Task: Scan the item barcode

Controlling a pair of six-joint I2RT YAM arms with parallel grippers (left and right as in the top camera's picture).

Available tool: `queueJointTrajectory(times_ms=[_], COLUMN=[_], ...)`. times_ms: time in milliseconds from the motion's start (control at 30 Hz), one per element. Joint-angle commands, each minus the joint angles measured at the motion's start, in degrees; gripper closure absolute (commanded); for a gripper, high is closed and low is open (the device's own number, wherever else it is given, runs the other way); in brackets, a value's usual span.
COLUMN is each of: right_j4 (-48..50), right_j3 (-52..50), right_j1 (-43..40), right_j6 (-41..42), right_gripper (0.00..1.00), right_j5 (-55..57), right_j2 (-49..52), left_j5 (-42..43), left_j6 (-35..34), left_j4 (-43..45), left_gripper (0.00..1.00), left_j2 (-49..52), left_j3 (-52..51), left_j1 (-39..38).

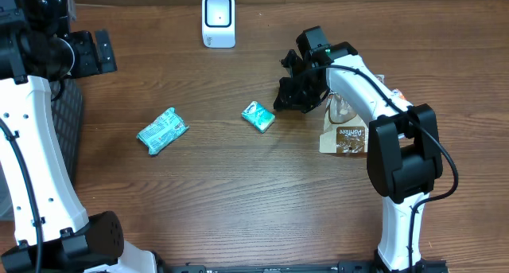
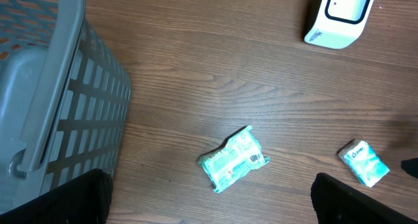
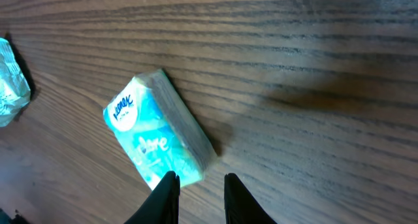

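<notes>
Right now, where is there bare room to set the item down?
Widest bare wood: the near half of the table, in front of the wipes packet and tissue pack. Also clear between scanner and wipes packet. Crowded on the right: right gripper beside the tissue pack, snack bag under that arm.

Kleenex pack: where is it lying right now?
Overhead view: the Kleenex pack lies mid-table, just left of the right gripper, with the green packet farther left.
</notes>
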Motion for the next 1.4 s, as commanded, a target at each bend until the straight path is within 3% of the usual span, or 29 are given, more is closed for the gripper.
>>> queueJointTrajectory(times_ms=[0, 767, 1367], right_j4=[1.11, 2.49, 11.23], right_j3=[-2.05, -2.58, -6.97], right_j1=[0.02, -5.07, -0.81], right_j6=[0.33, -0.59, 0.96], right_gripper=[0.8, 0.82, 0.76], right_j5=[-1.16, -13.42, -12.85], right_j2=[-1.2, -1.31, -1.27], left_j5=[-0.15, -0.17, -0.15], left_j6=[1.09, 1.09, 1.09], left_j4=[0.22, 0.22, 0.22], left_gripper=[0.0, 0.01, 0.0], left_j2=[-0.24, -0.24, -0.24], left_j3=[1.05, 1.05, 1.05], left_j1=[-0.74, -0.74, -0.74])
